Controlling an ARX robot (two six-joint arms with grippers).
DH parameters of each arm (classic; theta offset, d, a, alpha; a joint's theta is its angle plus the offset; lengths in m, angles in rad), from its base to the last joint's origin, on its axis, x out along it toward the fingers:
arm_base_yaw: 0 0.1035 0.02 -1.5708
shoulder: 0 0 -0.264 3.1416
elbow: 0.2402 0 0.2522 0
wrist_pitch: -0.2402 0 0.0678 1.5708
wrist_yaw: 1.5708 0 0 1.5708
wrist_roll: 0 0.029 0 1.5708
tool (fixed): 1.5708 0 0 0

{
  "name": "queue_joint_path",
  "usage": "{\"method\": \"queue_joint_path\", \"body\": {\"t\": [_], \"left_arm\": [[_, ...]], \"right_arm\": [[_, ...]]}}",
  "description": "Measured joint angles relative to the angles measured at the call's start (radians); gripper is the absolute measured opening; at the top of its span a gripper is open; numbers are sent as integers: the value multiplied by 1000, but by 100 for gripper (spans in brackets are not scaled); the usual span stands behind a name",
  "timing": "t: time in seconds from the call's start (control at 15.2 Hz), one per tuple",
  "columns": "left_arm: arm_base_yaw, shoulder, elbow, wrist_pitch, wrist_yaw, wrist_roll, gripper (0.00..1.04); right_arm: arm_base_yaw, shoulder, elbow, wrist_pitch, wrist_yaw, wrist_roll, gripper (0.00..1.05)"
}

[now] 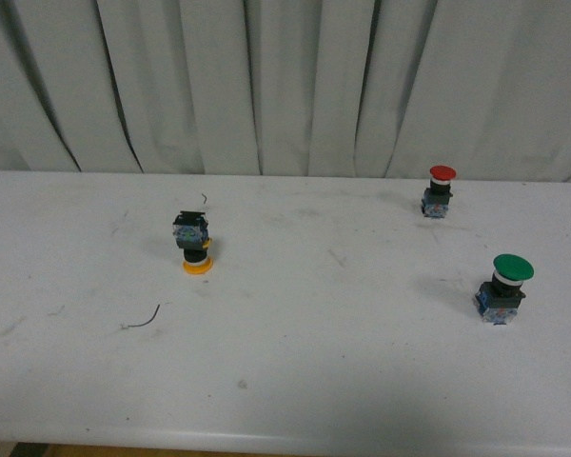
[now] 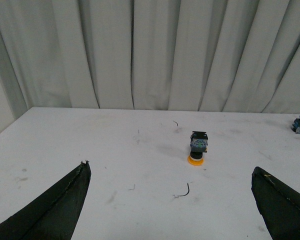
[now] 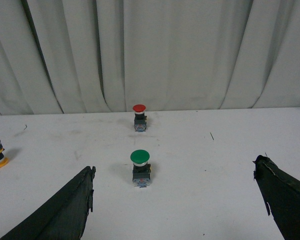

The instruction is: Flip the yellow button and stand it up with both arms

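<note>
White flat bench point(image 1: 314, 381) carried three push buttons. Left tool point(image 2: 171, 169) and right tool point(image 3: 176, 165) each had fingers spread wide, holding nothing, well apart from every part. Larger green-capped button point(image 1: 502, 288) and red-capped button point(image 1: 441, 190) stood upright toward the right. Small yellow-orange-capped push button point(image 1: 194, 244) sat inverted left of centre, cap on the bench, dark block base up. Judgement: left tool should pinch the block base squarely; right tool should steady the cap through the turn-over.

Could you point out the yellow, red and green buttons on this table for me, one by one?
yellow button point(image 1: 192, 235), front view, on its block base, which faces up.
red button point(image 1: 439, 189), front view, on the neck under its cap.
green button point(image 1: 505, 285), front view, on the neck under its cap.
</note>
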Motion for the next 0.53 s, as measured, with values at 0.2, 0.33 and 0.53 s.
{"method": "queue_joint_path", "body": {"t": [0.2,0.33,0.53], "left_arm": [[0,0,0,0,0,0,98],[0,0,0,0,0,0,98],[0,0,0,0,0,0,98]], "right_arm": [[0,0,0,0,0,0,98],[0,0,0,0,0,0,98],[0,0,0,0,0,0,98]]}}
